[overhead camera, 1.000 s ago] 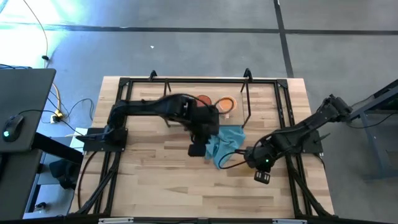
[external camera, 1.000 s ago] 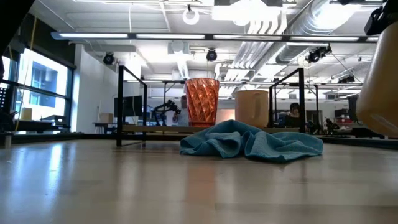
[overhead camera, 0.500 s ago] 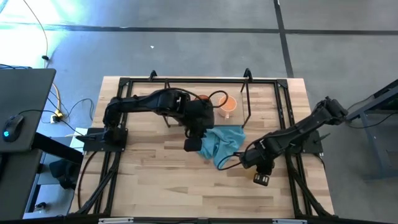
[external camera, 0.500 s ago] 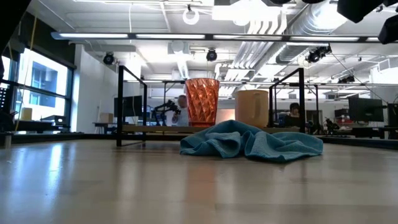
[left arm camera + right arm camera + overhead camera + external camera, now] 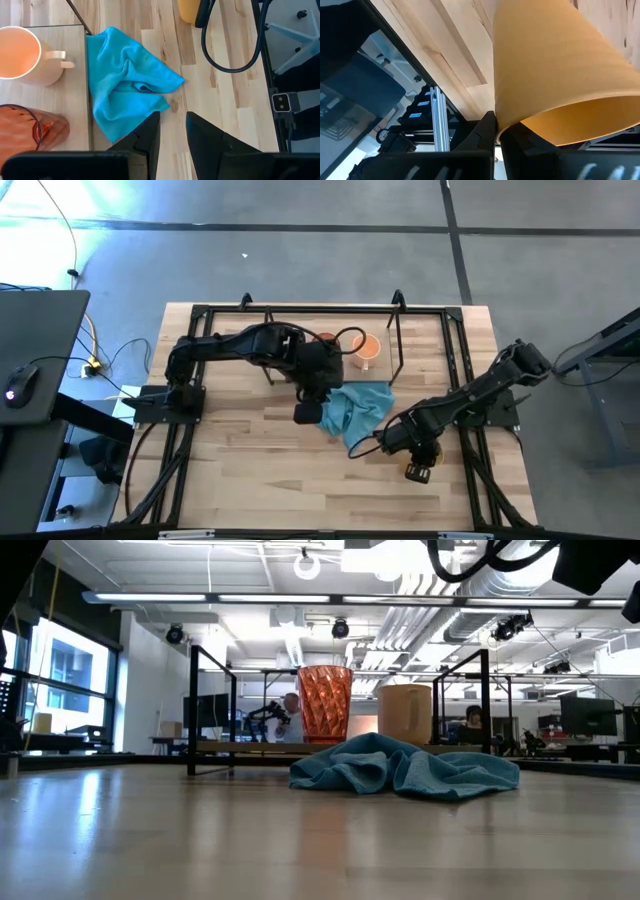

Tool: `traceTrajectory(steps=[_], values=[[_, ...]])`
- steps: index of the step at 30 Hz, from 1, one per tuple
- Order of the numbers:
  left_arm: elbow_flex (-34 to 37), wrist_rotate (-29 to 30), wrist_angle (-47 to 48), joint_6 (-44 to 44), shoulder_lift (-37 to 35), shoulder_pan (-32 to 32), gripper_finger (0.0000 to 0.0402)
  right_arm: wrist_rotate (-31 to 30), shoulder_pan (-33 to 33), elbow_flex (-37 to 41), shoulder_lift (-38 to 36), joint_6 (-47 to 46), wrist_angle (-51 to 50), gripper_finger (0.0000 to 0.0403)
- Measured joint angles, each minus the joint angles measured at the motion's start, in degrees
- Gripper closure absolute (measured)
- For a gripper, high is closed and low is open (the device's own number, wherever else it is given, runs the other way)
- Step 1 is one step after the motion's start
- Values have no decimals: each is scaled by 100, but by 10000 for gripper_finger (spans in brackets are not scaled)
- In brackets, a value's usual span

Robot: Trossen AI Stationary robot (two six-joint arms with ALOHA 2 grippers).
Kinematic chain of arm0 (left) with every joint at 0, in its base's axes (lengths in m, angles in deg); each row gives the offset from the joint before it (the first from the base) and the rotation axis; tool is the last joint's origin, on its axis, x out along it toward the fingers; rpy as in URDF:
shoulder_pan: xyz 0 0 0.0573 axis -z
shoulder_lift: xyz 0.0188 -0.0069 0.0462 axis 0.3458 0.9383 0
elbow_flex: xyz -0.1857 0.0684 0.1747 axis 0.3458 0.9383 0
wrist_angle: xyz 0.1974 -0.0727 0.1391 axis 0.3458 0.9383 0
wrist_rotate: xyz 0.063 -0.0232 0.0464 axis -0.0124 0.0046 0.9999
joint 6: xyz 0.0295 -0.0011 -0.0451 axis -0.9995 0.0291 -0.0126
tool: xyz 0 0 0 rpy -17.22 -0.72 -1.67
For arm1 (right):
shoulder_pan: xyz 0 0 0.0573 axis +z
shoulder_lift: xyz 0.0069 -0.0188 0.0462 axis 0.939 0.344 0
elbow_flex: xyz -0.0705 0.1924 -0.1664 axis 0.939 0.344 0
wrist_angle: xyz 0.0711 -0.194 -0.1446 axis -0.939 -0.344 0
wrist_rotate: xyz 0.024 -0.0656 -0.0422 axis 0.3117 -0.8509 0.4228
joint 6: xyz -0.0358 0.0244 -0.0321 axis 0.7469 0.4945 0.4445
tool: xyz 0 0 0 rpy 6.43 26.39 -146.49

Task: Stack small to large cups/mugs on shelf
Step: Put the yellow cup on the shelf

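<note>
The light orange mug (image 5: pixel 20 52) and the red ribbed cup (image 5: pixel 25 131) stand side by side on the shelf's light board (image 5: pixel 70 107); the low view shows the red cup (image 5: pixel 325 703) and the mug (image 5: pixel 404 713) upright there. My left gripper (image 5: pixel 172 137) hovers open over the table just left of the teal cloth (image 5: pixel 358 408), with nothing between its fingers. Near the table's front right, my right gripper (image 5: pixel 413 463) is shut on the amber-brown cup (image 5: pixel 555 75). My right gripper grips the amber-brown cup by its rim (image 5: pixel 496 125), one finger inside the mouth and one outside on the wall. The fingers slant down from above. The cup is tilted, its base pointing away from the fingers toward the tabletop; whether it touches the table I cannot tell.
The teal cloth (image 5: pixel 405 768) lies crumpled on the table in front of the shelf, between the two grippers. Black rails (image 5: pixel 465 360) run round the table. The shelf's black posts (image 5: pixel 192 705) rise at its ends. A cable loops near the cloth (image 5: pixel 225 55).
My right gripper has gone down toward the table's near edge and tipped over with the amber-brown cup, which has left the low view. My left gripper has shifted a little toward the shelf and the table's left, and has then stayed still.
</note>
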Motion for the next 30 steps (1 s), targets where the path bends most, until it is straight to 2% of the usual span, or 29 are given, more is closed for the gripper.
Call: traceTrajectory(steps=[5, 17, 26, 30], values=[[0, -8, 0, -11, 0, 0, 318, -15, 0, 0, -38, -47, 68, 397], [0, -24, 0, -10, 4, 2, 318, -24, -2, 4, -70, -195, 709, 331], [0, -25, -2, -7, 4, 2, 318, -118, -2, 2, -74, -133, 807, 327], [0, -25, -3, -7, 4, 2, 318, -479, -24, -264, -76, 7, 803, 327]])
